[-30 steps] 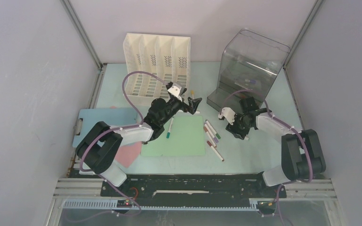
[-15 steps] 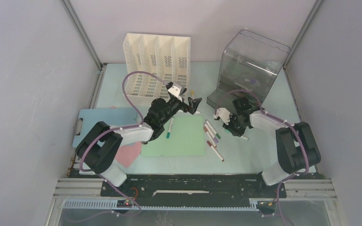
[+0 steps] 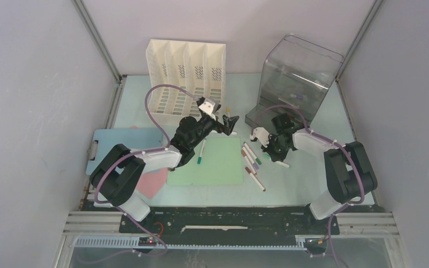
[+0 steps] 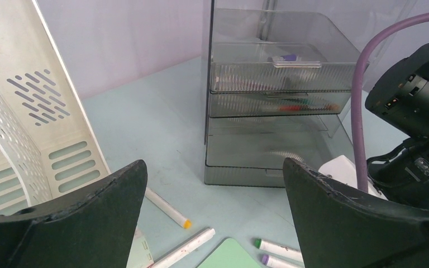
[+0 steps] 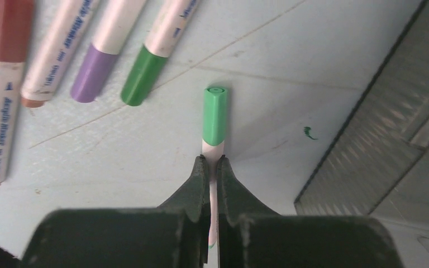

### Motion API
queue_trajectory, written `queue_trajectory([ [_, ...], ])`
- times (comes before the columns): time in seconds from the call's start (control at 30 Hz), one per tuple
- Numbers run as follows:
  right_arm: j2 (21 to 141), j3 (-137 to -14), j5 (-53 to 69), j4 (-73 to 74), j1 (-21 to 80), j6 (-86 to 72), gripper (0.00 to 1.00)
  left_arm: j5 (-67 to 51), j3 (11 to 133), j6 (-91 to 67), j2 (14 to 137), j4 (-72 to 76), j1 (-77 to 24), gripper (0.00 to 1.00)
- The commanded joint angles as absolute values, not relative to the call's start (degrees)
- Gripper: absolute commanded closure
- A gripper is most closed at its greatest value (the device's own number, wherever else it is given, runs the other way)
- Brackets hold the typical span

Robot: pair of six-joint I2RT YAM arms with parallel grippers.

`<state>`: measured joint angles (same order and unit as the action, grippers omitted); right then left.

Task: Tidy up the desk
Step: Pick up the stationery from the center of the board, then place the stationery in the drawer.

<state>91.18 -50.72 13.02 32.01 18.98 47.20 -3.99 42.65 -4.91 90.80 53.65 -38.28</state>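
Closed now, right pincer (image 5: 212, 163) pinches slim green-capped marker (image 5: 214, 114) on smooth desk (image 5: 290, 56).

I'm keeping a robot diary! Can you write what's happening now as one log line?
left gripper: open, empty | right gripper: shut on green-capped marker | marker: on desk, near drawer unit
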Motion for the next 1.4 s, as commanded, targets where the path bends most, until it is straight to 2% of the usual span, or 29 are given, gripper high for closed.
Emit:
queue_trajectory([
  [0.0,88.25,-52.38,17.41,34.58,19.86,45.0,1.0,-3.07,43.42,-3.48,89.8,55.35,-38.21,0.0],
  [0.37,78.0,-52.97,19.16,31.19,19.79,40.79,1.0,-3.16,43.67,-3.43,90.24,55.3,-38.15,0.0],
  [0.6,71.63,-53.67,13.61,23.26,19.61,37.8,1.0,-3.08,43.68,-3.3,90.38,55.28,-38.21,0.0],
  [0.83,74.34,-57.38,8.39,16.1,19.76,38.05,1.0,-2.84,43.49,-3.0,90.11,55.22,-38.15,0.0],
  [1.0,80.06,-56.73,-9.21,7.18,21.14,34.54,1.0,-2.85,43.58,-2.97,90.32,55.11,-38.21,0.0],
  [1.07,82.14,-55.45,-10.43,4.58,20.43,32.53,1.0,-3.15,43.81,-3.11,90.44,55.11,-38.16,0.0],
  [1.1,82.58,-54.97,-9.35,4.36,20.2,31.69,0.98,-3.25,43.85,-3.15,90.51,55.04,-38.19,0.0],
  [1.13,83.03,-54.51,-8.08,4.43,20.31,31.07,0.87,-3.25,43.86,-3.14,90.52,54.98,-38.16,0.0],
  [1.2,83.68,-54.35,-6.69,5.72,21.01,31.26,0.55,-3.05,43.81,-3.08,90.45,54.93,-38.12,0.0],
  [1.27,83.04,-54.39,-5.36,6.92,21.74,31.54,0.29,-3.05,43.77,-2.99,90.34,54.85,-38.13,0.0],
  [1.3,82.26,-54.4,-4.25,7.56,22.03,31.45,0.2,-3.14,43.65,-3.03,90.16,54.77,-38.15,0.0],
  [1.37,80.06,-54.4,-1.41,9.94,22.44,32.26,0.1,-3.03,43.43,-2.9,89.75,54.74,-38.18,0.0],
])
